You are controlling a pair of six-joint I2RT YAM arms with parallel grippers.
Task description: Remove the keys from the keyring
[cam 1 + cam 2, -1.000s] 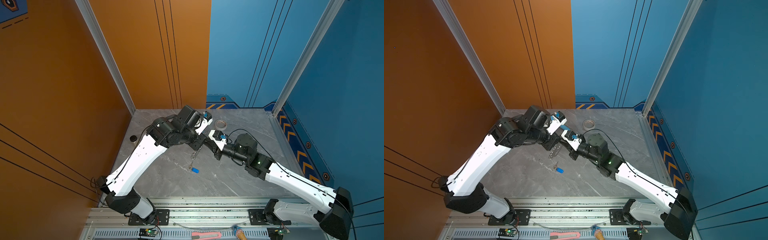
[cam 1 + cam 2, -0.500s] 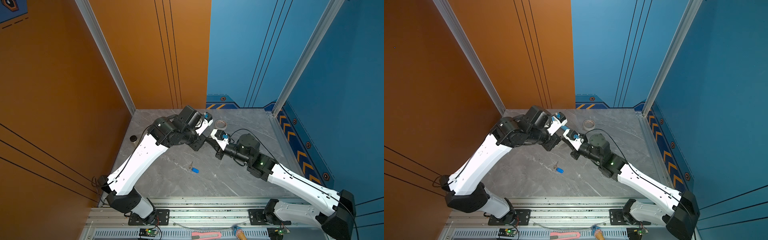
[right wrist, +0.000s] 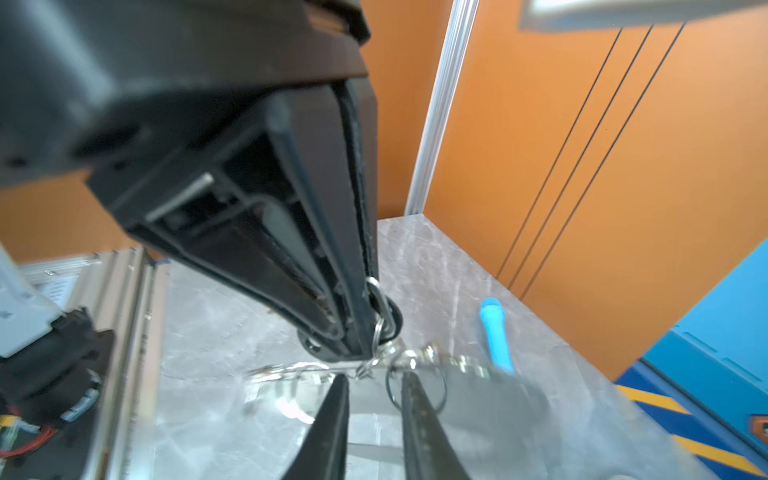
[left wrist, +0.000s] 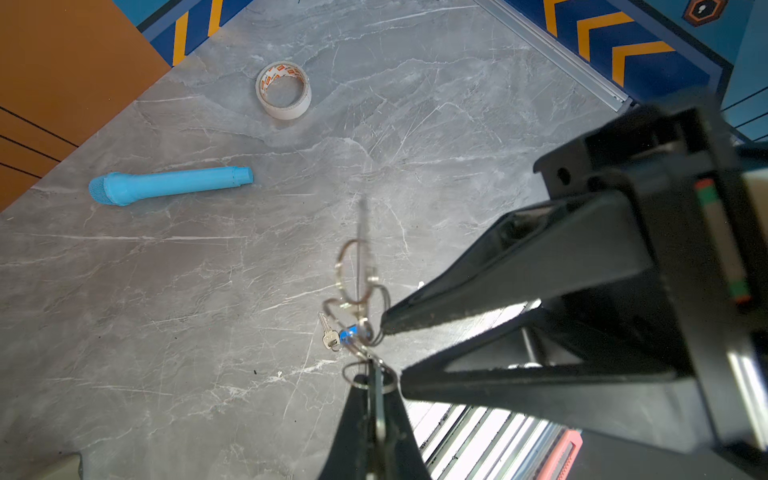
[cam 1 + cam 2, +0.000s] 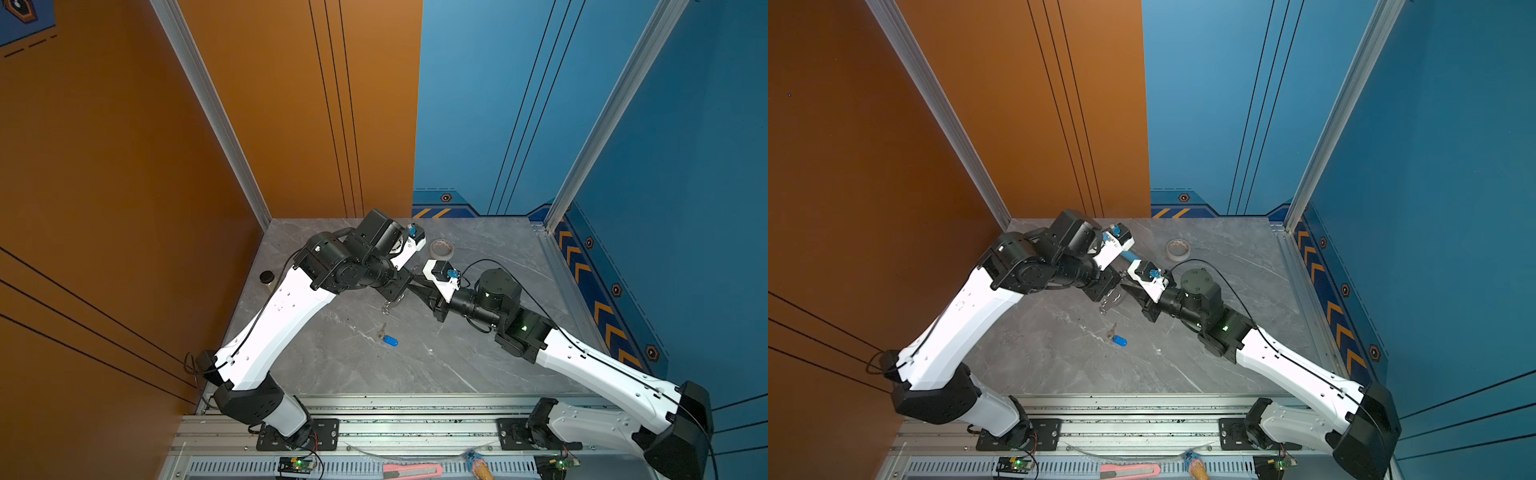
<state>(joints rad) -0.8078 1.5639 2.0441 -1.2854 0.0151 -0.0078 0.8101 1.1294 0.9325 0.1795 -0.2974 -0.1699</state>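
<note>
The keyring (image 4: 358, 266) is a thin metal plate seen edge-on with wire rings, held above the table. My left gripper (image 4: 374, 376) is shut on its lower edge. In both top views its rings (image 5: 392, 301) (image 5: 1111, 299) dangle under the left gripper (image 5: 399, 286). One of the keys, with a blue tag (image 5: 388, 338) (image 5: 1118, 338) (image 4: 336, 334), lies loose on the grey table below. My right gripper (image 3: 376, 378) (image 4: 392, 351) stands open right at the rings, and a wire ring (image 3: 436, 399) loops beside one fingertip (image 3: 409, 382). Its jaws hold nothing.
A whitish tape roll (image 5: 441, 249) (image 4: 283, 89) and a long blue tube (image 4: 170, 185) (image 3: 496, 334) lie at the back of the table. A small black round thing (image 5: 267, 276) sits by the orange wall. A pink cutter (image 5: 411, 471) lies on the front rail.
A second ago the blue-tagged key already lay free on the table, where it lies now. The right jaws have parted and stayed by the rings.
</note>
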